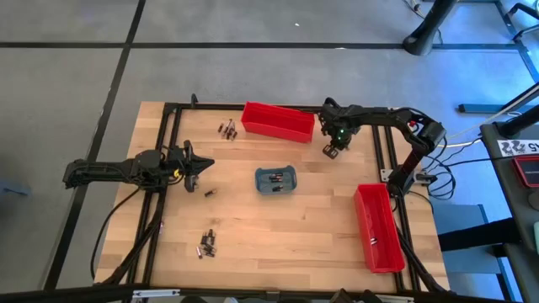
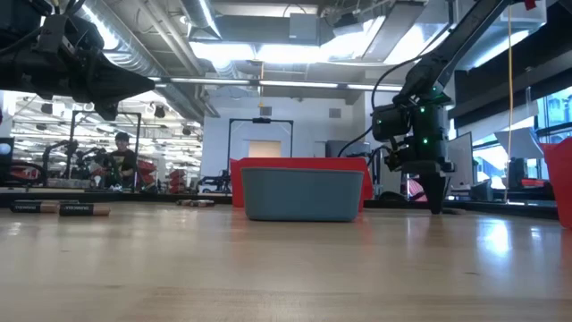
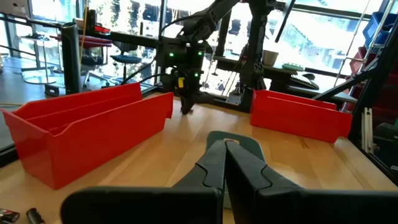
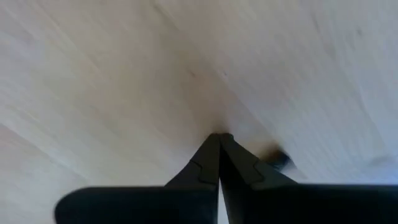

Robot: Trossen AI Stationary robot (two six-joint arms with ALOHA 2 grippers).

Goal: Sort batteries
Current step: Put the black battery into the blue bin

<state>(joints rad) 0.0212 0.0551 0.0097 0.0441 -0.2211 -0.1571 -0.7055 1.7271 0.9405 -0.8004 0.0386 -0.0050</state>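
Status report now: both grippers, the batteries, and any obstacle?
Right gripper shut at the table beside the red bin, holding nothing visible. Left gripper shut, waiting. Batteries scattered. No obstacle seen.

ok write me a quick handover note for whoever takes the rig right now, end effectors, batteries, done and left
Right end effector: shut, tips down at the table beside the far red bin, a small dark battery-like thing right by them; nothing visibly between them.
Left end effector: shut, empty, waiting on the left side.
Batteries: a few in the grey-blue tray at the centre; loose groups near the far bin and near the front edge; a single one close to the left end effector.
Done: little that shows; whether either red bin holds any cannot be told.
Left: the loose groups, the single one, the tray.
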